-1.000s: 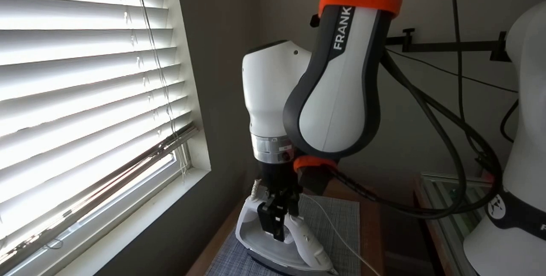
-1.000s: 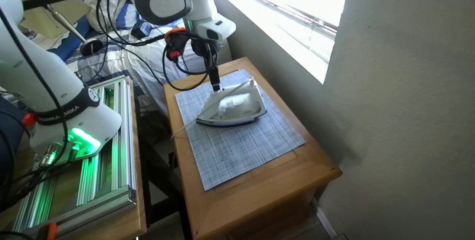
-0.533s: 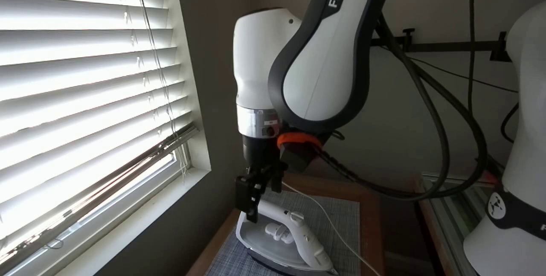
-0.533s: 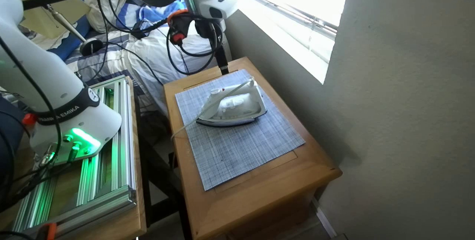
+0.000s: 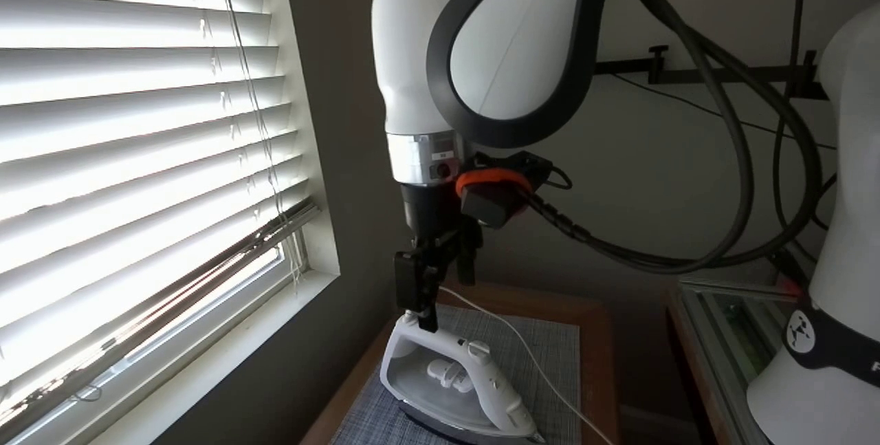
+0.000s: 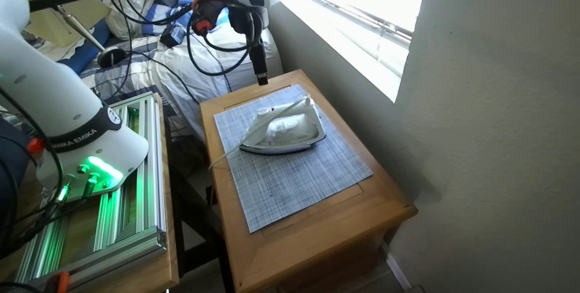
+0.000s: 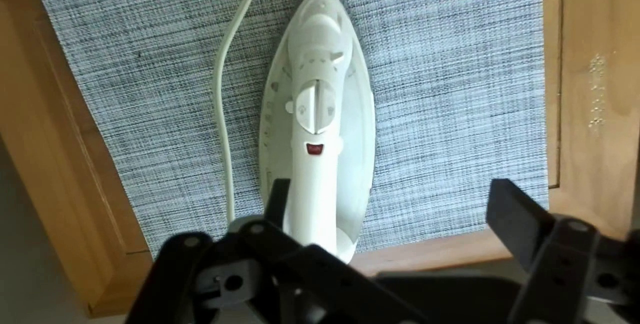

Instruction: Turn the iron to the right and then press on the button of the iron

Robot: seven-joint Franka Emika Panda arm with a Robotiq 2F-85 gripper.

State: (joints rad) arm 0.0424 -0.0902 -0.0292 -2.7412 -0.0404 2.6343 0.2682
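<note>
The white iron (image 5: 498,393) lies flat on a woven mat and also shows in an exterior view (image 6: 290,132). In the wrist view, its handle (image 7: 315,189) runs upright in the picture with the nose at the top. A round dial (image 7: 316,106) and a small red button (image 7: 314,149) sit on the handle. My gripper (image 7: 390,189) is open and empty, above the rear end of the iron. Its left finger overlaps the handle's left edge in the wrist view; its right finger is over the mat. The gripper also shows raised above the table in both exterior views (image 5: 445,297) (image 6: 262,78).
The grey-blue mat (image 6: 299,189) lies on a wooden table (image 6: 317,247). The iron's thin white cord (image 7: 222,113) runs beside it. A wall and window with blinds (image 5: 137,122) border the table. A bed (image 6: 154,75) stands behind it.
My gripper has risen from around the iron's handle to above and behind it. The iron has not moved over the last second.
</note>
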